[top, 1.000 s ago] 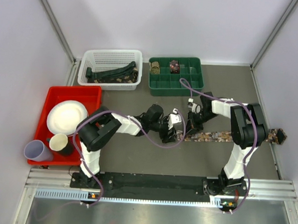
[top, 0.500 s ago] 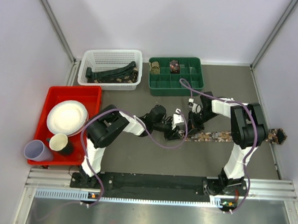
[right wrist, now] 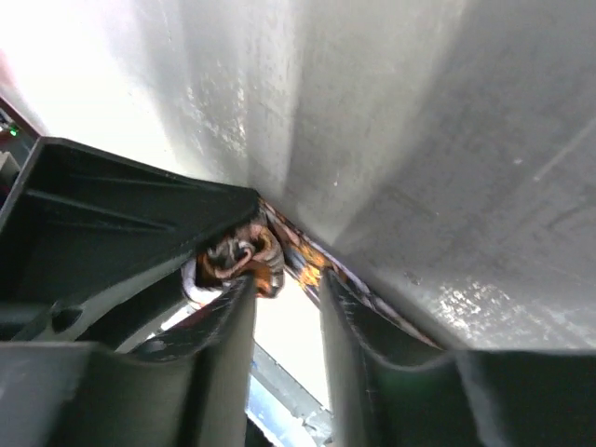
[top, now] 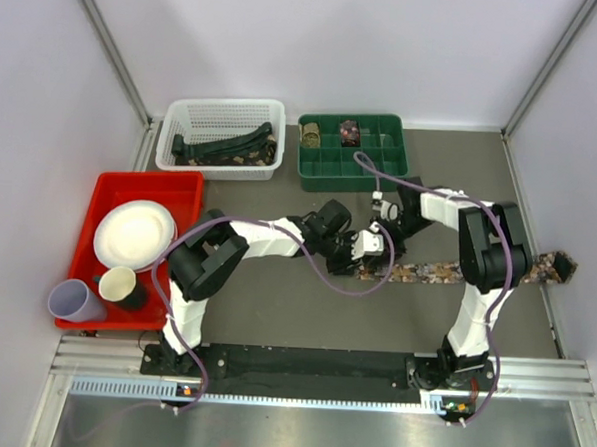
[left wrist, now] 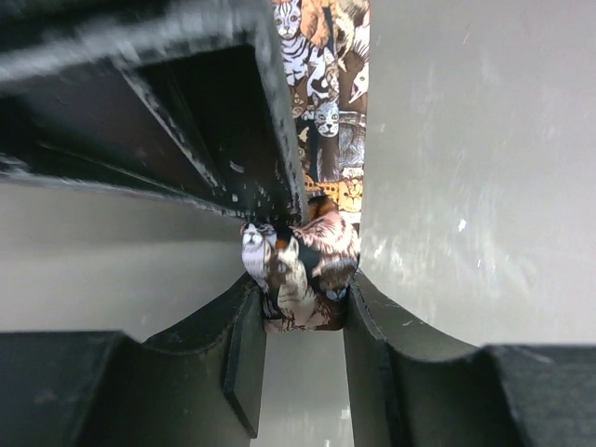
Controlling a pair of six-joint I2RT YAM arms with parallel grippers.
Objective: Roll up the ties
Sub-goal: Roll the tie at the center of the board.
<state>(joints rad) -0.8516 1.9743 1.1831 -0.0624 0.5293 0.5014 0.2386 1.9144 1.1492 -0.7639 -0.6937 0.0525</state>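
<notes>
A brown patterned tie [top: 446, 272] lies as a long flat strip across the right of the table, its wide end [top: 555, 265] at the right wall. Its left end is curled into a small roll [left wrist: 300, 276]. My left gripper [top: 373, 259] [left wrist: 303, 291] is shut on that roll, a finger pressed on each side, and the strip [left wrist: 326, 112] runs away from it. My right gripper [top: 383, 234] [right wrist: 286, 279] hangs just behind the roll. Its fingers stand a little apart with light between them. The roll [right wrist: 237, 256] sits at its left fingertip.
A white basket [top: 220, 161] at the back left holds dark ties. A green compartment tray [top: 353, 168] beside it holds two small rolled ties [top: 349, 132]. A red tray [top: 130, 190] on the left carries a plate and cups. Purple cables loop over both arms.
My left gripper has closed on the tie's left end. The right gripper has shifted slightly back, and the tie has slid a little.
</notes>
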